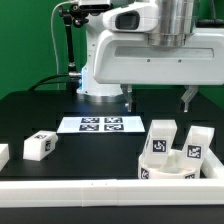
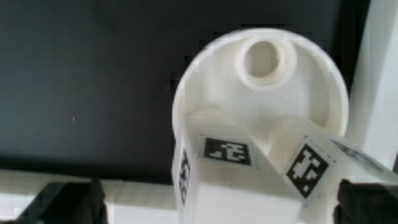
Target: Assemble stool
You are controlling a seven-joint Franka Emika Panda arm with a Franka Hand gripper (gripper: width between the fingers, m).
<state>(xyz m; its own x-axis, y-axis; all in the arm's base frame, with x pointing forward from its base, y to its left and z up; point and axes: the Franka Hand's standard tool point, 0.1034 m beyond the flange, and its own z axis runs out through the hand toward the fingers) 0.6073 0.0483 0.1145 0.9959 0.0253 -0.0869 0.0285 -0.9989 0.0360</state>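
The white round seat point(image 1: 168, 171) lies at the exterior view's right, close to the front rail. Two blocky white legs with tags stand on it, one point(image 1: 160, 139) beside the other point(image 1: 197, 143). A loose leg point(image 1: 40, 146) lies at the exterior view's left, and the end of a white side rail is cut by the left edge. My gripper point(image 1: 158, 99) hangs open and empty above the seat, apart from it. In the wrist view the seat point(image 2: 249, 105) shows a round hole, with the tagged legs point(image 2: 306, 160) near my open gripper point(image 2: 217, 206).
The marker board point(image 1: 100, 124) lies flat on the black table behind the parts. A long white rail point(image 1: 100, 190) runs along the front edge. The robot base point(image 1: 100, 70) stands at the back, before a green backdrop.
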